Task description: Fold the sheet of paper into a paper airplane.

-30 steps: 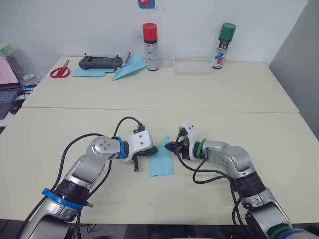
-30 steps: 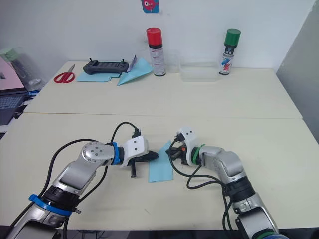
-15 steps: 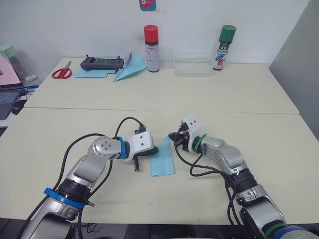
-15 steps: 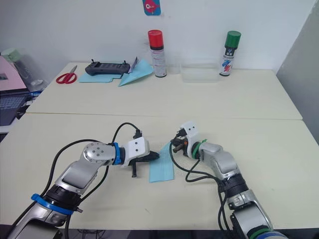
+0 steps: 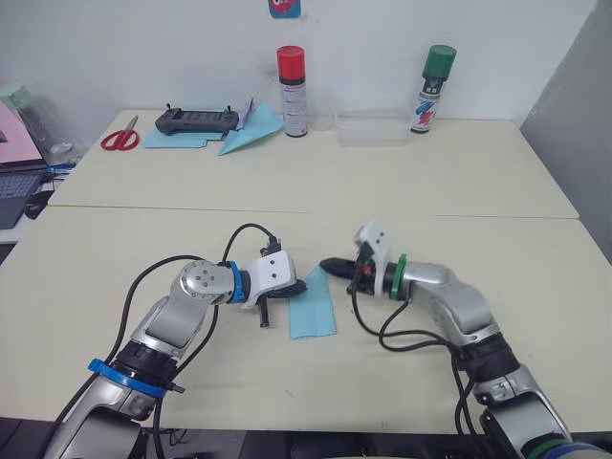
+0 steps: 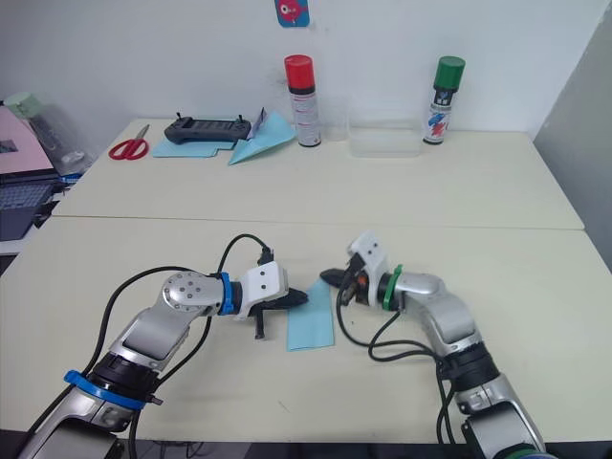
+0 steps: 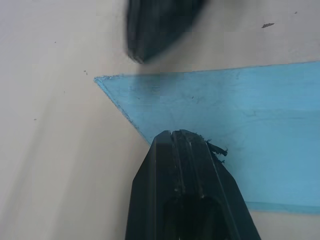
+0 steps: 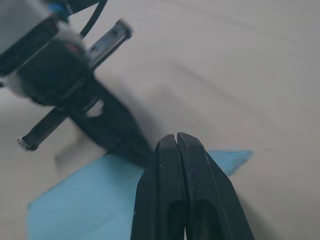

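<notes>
Sheet of paper (image 5: 312, 308) | folded to a narrow strip with one slanted corner, flat on surface (image 5: 459, 191) | left end effector (image 5: 295, 287) pressed together, resting on its edge | right end effector (image 5: 330, 265) pressed together, just beside the slanted corner | you have wings left to fold

A lab or workshop: plain cream bench (image 5: 459, 182), spray cans (image 5: 292, 78), scissors (image 5: 119, 140), a remote controller (image 5: 196, 119).

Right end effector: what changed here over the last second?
The right end effector, fingers shut, swung from the paper's right edge toward its far corner, the forearm straightening out to the robot's right. It holds nothing. The left end effector, also shut, stayed pressing on the sheet of paper, which lies flat where it was.
</notes>
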